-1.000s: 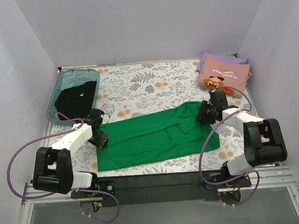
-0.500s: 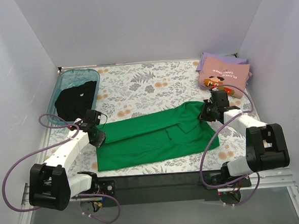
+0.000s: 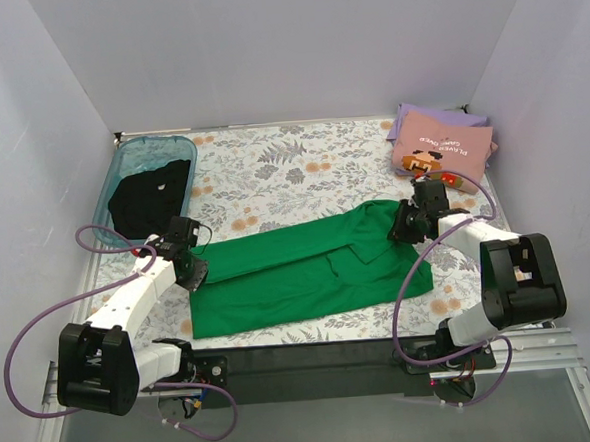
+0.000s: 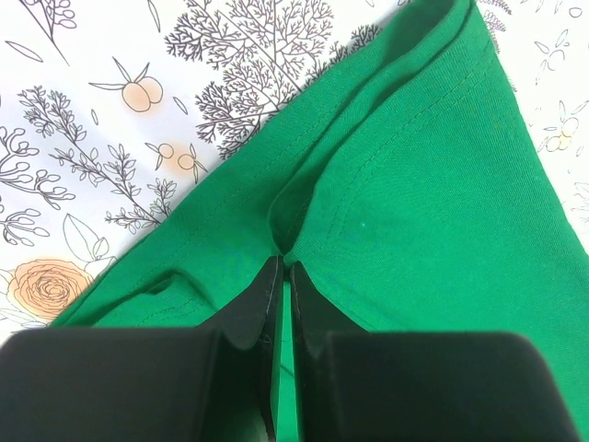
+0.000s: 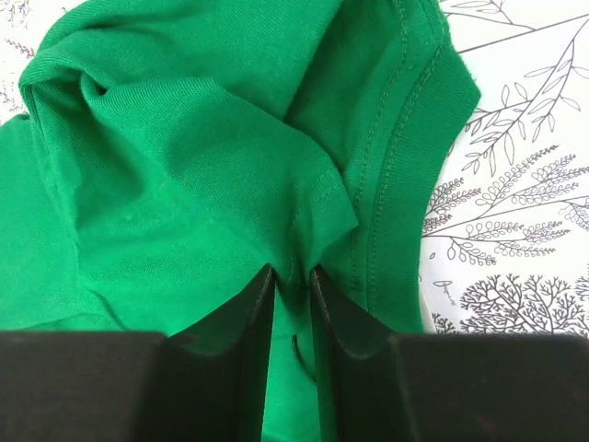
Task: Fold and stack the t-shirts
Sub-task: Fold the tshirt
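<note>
The bright green t-shirt (image 3: 308,270) lies half folded across the near middle of the floral table. My left gripper (image 3: 192,268) is shut on a pinch of the green t-shirt (image 4: 396,193) at its left edge. My right gripper (image 3: 402,224) is slightly open around a bunched fold of the green t-shirt (image 5: 184,166) at its right end, near the stitched hem. The black t-shirt (image 3: 150,195) lies in the teal bin (image 3: 124,171). The pink t-shirt (image 3: 441,152) with the graphic lies folded on the lavender one (image 3: 437,119) at the back right.
The teal plastic bin stands at the back left against the wall. White walls close in the table on three sides. The floral cloth (image 3: 292,166) shows bare behind the green shirt. Purple cables loop beside both arm bases.
My left arm swung outward to the left a second ago and has held still since, gripper staying at the shirt's left edge. My right gripper stayed at the shirt's right end.
</note>
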`<control>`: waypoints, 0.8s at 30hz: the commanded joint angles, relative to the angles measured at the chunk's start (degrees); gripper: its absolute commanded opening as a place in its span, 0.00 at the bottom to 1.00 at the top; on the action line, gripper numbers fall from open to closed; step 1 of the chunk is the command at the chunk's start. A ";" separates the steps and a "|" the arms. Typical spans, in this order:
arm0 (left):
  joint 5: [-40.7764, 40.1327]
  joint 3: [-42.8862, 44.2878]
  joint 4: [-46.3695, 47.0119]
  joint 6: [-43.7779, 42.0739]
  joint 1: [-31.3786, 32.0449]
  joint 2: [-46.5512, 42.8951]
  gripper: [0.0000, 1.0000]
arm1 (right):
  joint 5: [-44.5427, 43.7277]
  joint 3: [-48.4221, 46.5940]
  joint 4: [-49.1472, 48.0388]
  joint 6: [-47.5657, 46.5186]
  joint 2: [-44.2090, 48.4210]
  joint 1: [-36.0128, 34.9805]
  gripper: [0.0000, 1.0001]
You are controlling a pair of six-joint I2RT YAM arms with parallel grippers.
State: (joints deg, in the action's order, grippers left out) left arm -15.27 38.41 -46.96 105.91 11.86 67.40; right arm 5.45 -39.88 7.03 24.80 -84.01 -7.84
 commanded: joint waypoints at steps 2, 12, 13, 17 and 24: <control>-2.31 1.40 -0.94 0.53 0.18 -1.39 0.00 | -0.09 -2.75 -0.79 -0.54 -0.28 0.28 0.29; -2.66 1.31 -1.20 0.62 0.18 -1.57 0.00 | -0.53 -5.65 -0.26 -1.94 0.51 0.36 0.39; -2.75 1.23 -1.12 0.62 0.18 -1.57 0.00 | -0.53 -5.82 -0.17 -2.03 0.34 0.37 0.39; -2.75 1.14 -1.03 0.62 0.18 -1.39 0.00 | 0.78 -6.61 -0.17 -2.12 -1.59 0.28 0.40; -2.84 1.31 -1.29 0.79 0.18 -1.21 0.00 | 1.14 -6.97 0.88 -3.00 -4.32 0.36 0.32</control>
State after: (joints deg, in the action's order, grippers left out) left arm -15.68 38.41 -47.46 105.95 11.86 67.40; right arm 6.15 -44.91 7.16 22.72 -87.61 -7.84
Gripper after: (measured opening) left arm 0.021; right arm 0.318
